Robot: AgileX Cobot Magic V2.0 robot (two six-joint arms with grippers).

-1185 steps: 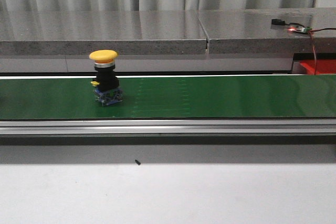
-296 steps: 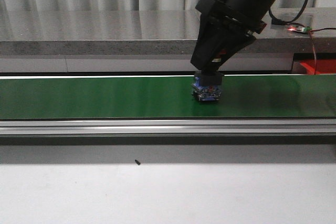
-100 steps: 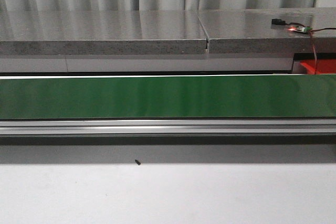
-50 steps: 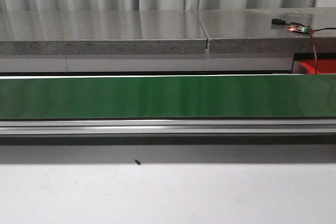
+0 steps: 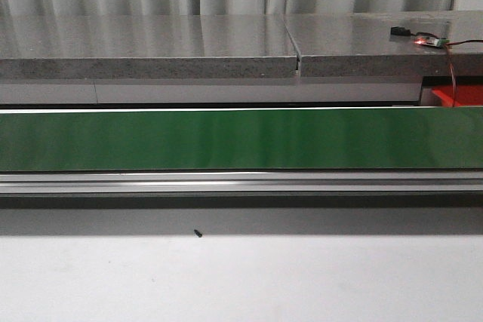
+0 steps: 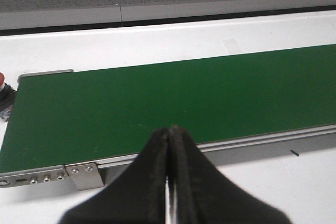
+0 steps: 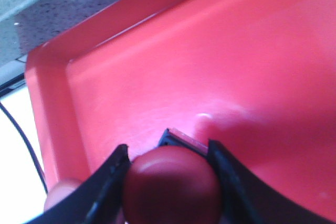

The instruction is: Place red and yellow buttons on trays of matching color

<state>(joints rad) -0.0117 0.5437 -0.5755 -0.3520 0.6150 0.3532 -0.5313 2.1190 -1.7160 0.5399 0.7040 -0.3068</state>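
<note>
My right gripper point(image 7: 170, 169) clamps the round red mushroom-cap button point(image 7: 172, 184) directly above the glossy red plastic tray point(image 7: 252, 77); my left gripper point(image 6: 169, 145), pressed closed and empty, idles over the green conveyor belt point(image 6: 157, 103).

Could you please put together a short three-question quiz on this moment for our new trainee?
1. True or false: the right gripper holds a yellow button.
2. Over which thing does the right gripper hang? A) the green belt B) the red tray C) the grey ledge
3. Fill in: the left gripper's jaws are ____ with nothing between them.

Key:
1. False: it is a red button, clamped between the fingers.
2. B: the red tray fills the right wrist view below the button.
3. Shut: the left gripper is closed and empty, above the near edge of the green belt.
</note>
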